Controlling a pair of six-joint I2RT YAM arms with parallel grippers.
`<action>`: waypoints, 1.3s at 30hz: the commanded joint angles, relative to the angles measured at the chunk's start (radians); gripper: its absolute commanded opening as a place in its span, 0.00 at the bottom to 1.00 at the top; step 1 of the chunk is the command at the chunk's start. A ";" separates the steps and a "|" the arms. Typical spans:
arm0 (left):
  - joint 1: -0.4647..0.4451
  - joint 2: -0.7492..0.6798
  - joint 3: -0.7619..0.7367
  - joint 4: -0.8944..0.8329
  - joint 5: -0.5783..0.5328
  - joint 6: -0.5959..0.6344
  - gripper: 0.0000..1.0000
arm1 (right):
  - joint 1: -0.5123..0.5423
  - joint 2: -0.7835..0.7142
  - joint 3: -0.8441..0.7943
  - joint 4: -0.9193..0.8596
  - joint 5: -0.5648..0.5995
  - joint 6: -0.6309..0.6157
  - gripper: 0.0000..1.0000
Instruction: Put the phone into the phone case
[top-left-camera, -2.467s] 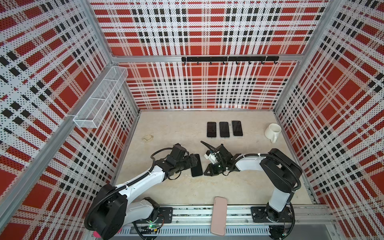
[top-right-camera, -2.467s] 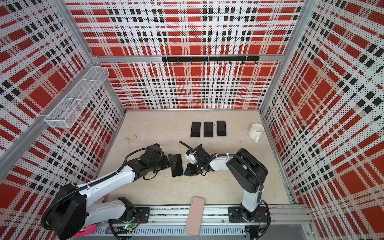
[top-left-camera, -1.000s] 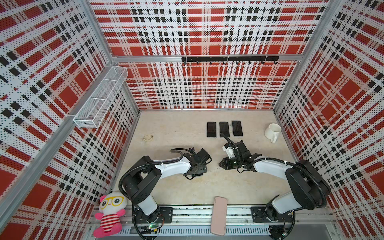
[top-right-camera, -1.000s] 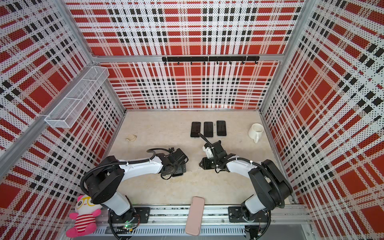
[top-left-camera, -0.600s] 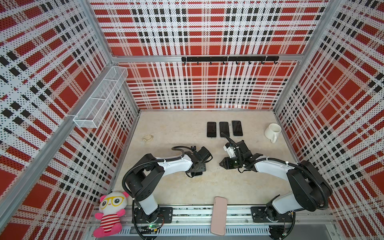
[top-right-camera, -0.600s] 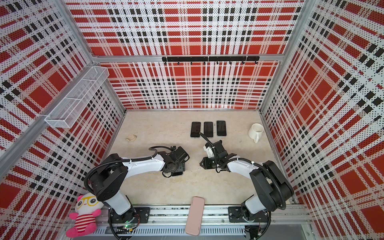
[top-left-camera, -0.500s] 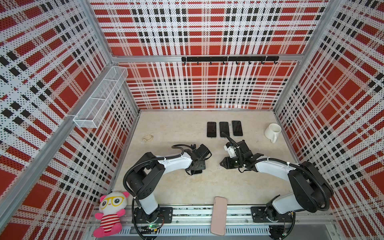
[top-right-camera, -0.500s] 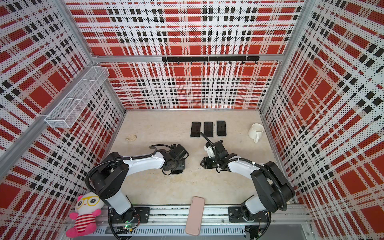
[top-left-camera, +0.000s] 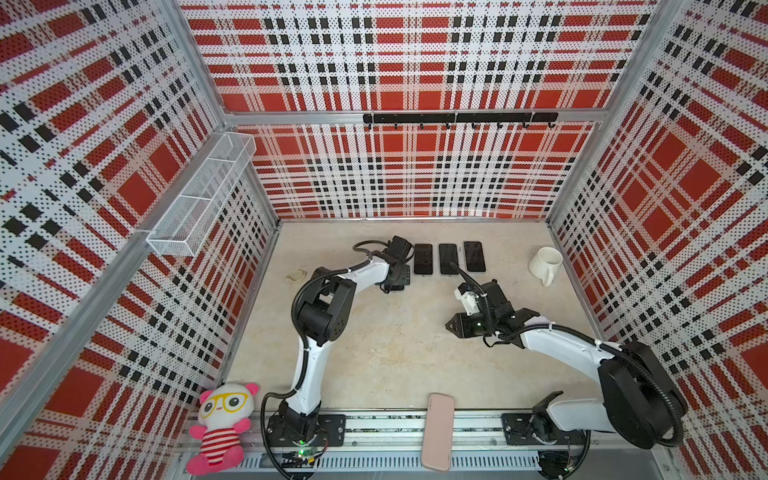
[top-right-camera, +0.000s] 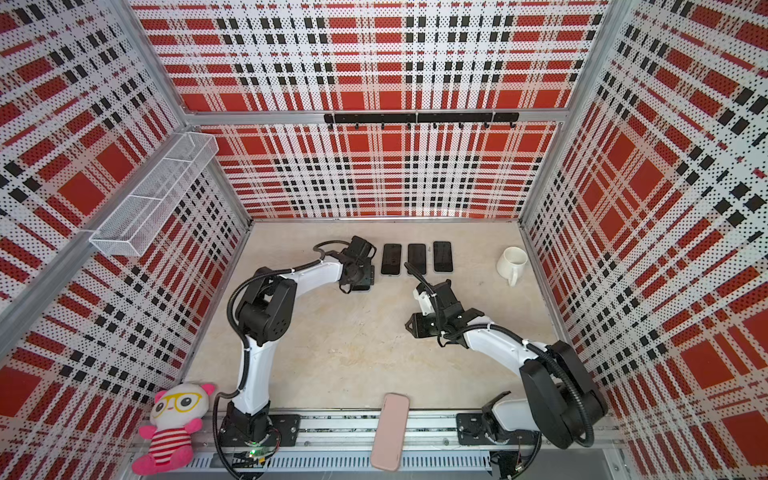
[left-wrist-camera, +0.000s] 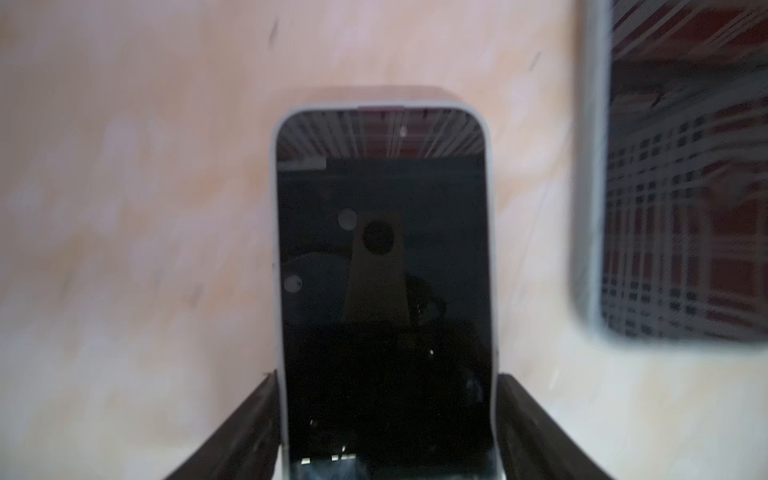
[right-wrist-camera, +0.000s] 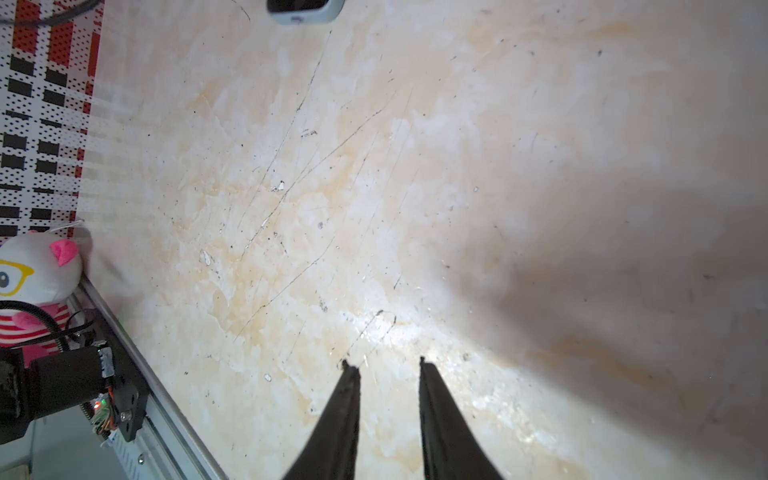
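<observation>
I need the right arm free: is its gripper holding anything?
No, in the right wrist view the right gripper has only bare table between its jaws.

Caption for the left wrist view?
Left gripper clasps a pale-rimmed phone, a second phone beside it on the beige table.

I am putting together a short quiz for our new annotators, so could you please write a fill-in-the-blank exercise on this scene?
1. The left gripper grips a pale-rimmed ___ by its sides.
2. Beside it, ___ dark phones lie in a row.
3. The right gripper holds ___.
4. The plush toy wears ___ glasses.

Missing words: phone; three; nothing; yellow.
</observation>
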 joint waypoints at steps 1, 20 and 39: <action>0.021 0.105 0.131 0.004 0.060 0.070 0.67 | -0.010 -0.041 -0.025 -0.045 0.033 -0.009 0.29; 0.066 -0.264 -0.078 0.106 -0.232 0.133 0.98 | -0.191 -0.233 0.033 -0.144 0.191 -0.166 0.98; 0.295 -1.218 -1.211 0.793 -0.601 0.138 0.98 | -0.329 -0.175 -0.230 0.497 0.683 -0.324 1.00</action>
